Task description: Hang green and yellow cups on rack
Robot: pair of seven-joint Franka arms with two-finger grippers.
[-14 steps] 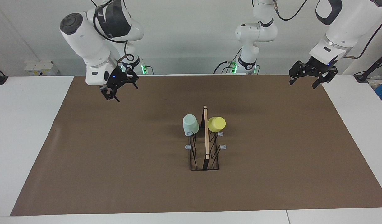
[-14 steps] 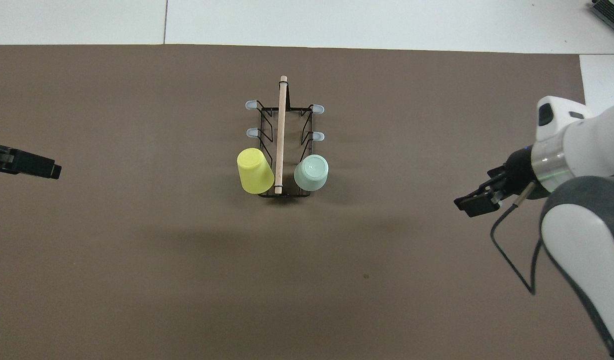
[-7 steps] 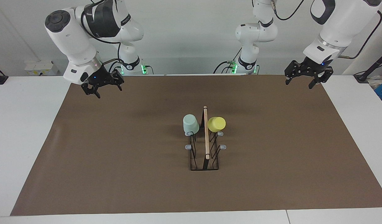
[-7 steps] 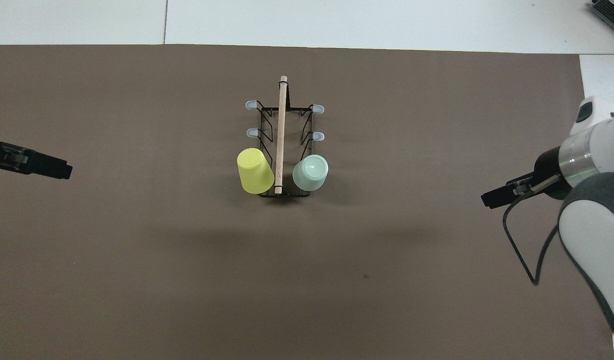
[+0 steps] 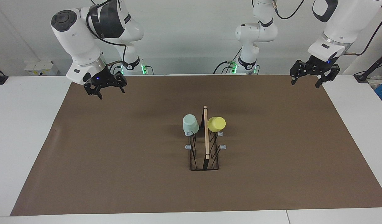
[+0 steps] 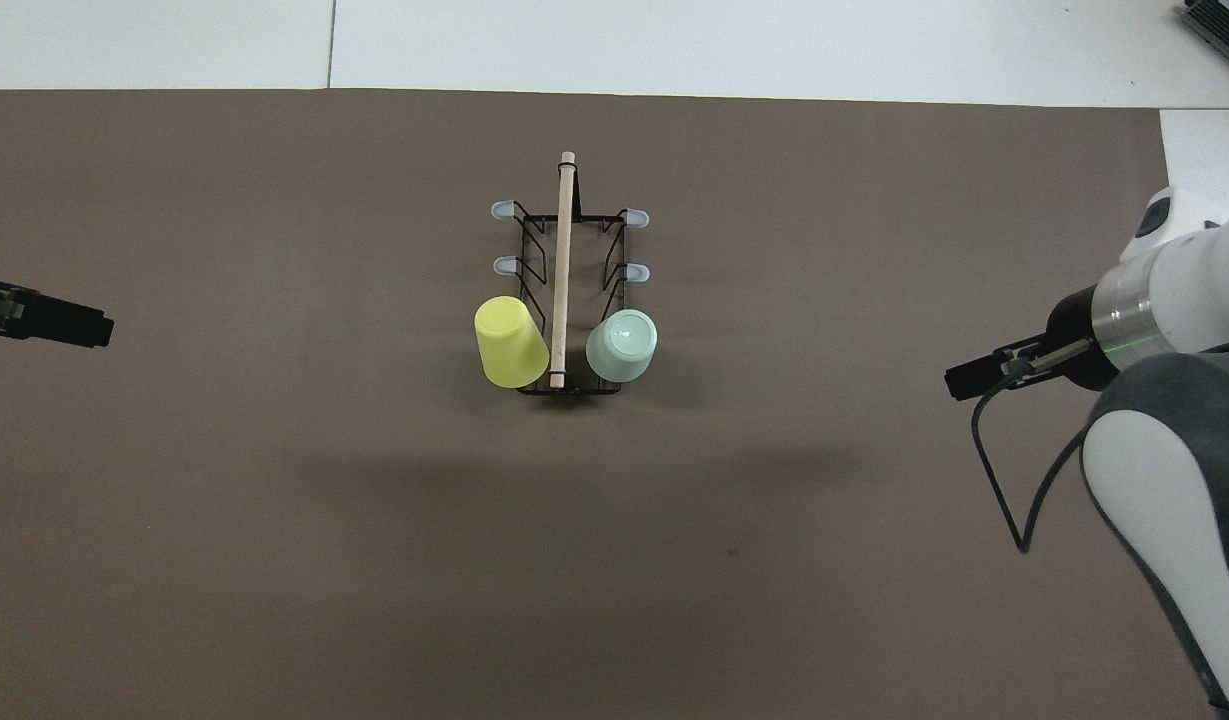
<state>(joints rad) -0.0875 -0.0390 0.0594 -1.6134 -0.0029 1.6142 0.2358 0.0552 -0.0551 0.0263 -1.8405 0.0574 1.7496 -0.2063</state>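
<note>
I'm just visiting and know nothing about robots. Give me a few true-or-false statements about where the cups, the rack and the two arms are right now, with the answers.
1. The bright yellow plastic cup hangs on the black wire rack with the wooden top bar. True.
2. The pale mint green plastic cup stands on the brown mat. False: it sits on a rack peg, beside the yellow cup.
3. The right gripper holds a cup. False: its fingers are open and empty.
4. The left gripper is open, up over the mat's edge. True.
5. Both cups occupy the rack end nearer the robots. True.
</note>
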